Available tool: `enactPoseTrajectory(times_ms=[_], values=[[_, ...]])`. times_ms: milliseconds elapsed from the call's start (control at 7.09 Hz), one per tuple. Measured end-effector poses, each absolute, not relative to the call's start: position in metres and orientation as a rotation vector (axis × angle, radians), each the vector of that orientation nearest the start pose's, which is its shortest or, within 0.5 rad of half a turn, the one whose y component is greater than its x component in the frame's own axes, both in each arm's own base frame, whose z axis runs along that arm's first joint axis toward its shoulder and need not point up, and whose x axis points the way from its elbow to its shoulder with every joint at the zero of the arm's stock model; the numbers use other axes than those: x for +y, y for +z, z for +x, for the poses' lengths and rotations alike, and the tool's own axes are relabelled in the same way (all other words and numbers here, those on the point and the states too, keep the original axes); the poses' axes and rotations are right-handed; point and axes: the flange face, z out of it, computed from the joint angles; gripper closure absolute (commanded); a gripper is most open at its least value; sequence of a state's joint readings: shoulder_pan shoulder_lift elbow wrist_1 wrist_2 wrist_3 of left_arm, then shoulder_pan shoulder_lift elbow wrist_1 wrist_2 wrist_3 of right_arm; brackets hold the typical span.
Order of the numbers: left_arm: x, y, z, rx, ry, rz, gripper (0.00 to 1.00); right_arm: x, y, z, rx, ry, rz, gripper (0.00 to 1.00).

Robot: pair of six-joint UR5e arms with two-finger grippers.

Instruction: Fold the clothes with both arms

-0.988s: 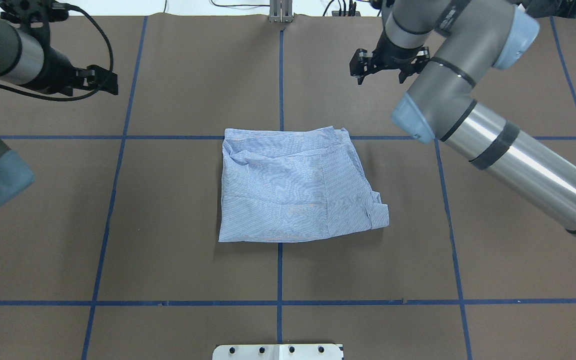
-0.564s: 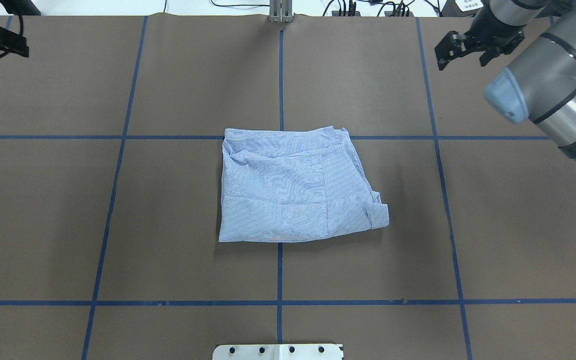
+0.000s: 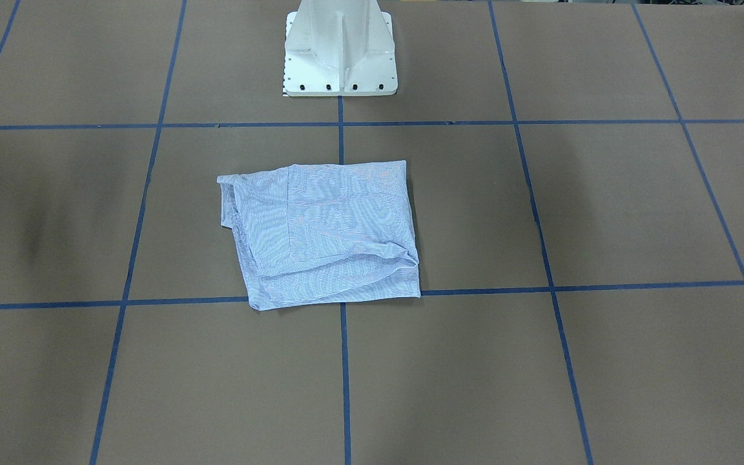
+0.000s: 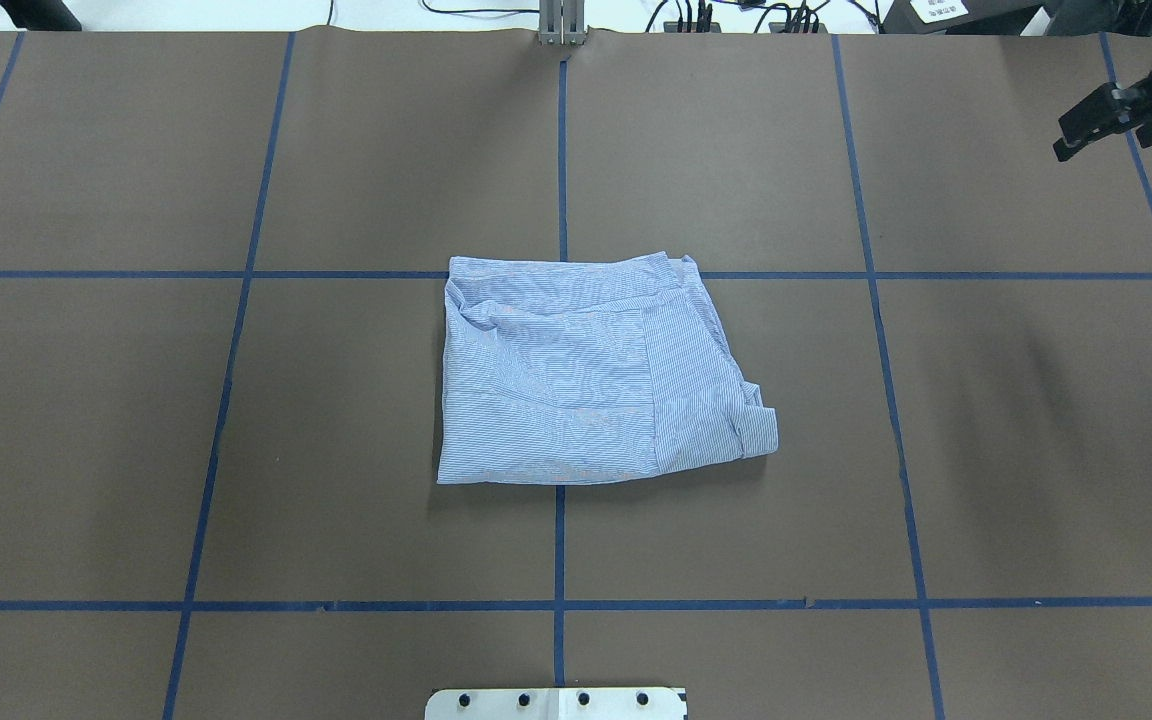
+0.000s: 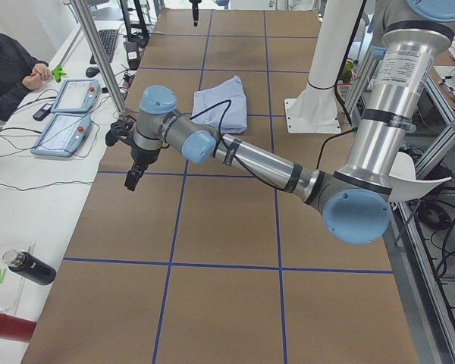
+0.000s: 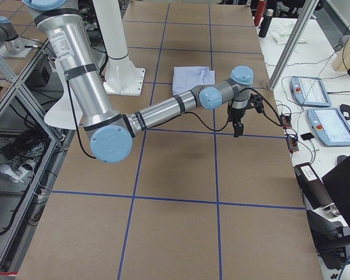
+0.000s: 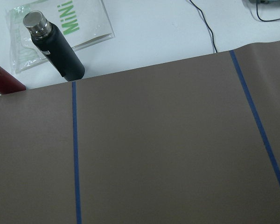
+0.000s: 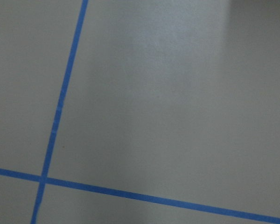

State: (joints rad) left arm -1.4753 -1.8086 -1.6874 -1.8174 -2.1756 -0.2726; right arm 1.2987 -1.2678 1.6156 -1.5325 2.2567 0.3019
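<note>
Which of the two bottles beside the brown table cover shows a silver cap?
The black bottle; the red bottle beside it is cut off, with no cap visible.

Readable text: green letters "MiNi" | Printed on: clear plastic packet (image 7: 91, 21) under a black bottle (image 7: 56, 49) | Camera: left wrist | Elsewhere: nothing legible

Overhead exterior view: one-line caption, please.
Folded striped shirt lies centred on the brown table; right pincer hangs near the far right corner, apart from it.
</note>
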Motion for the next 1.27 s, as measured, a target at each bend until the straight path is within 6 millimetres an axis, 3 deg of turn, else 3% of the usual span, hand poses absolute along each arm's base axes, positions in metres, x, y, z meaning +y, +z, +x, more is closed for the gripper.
enactPoseTrajectory(times_ms=[282,564,706,1270], values=[[-0.57,0.495,-0.043,0.732,0.0,0.429,0.0,-0.596,0.503,-0.062,-0.76,-0.054,0.129,0.0],[-0.54,0.534,-0.051,0.731,-0.026,0.38,0.0,-0.557,0.531,-0.042,-0.709,-0.019,0.112,0.0],[-0.531,0.546,-0.057,0.713,-0.027,0.37,0.0,-0.541,0.546,-0.036,-0.674,-0.005,0.097,0.0],[-0.519,0.585,-0.093,0.478,0.177,0.257,0.0,-0.506,0.581,-0.027,-0.69,0.028,0.023,0.0]])
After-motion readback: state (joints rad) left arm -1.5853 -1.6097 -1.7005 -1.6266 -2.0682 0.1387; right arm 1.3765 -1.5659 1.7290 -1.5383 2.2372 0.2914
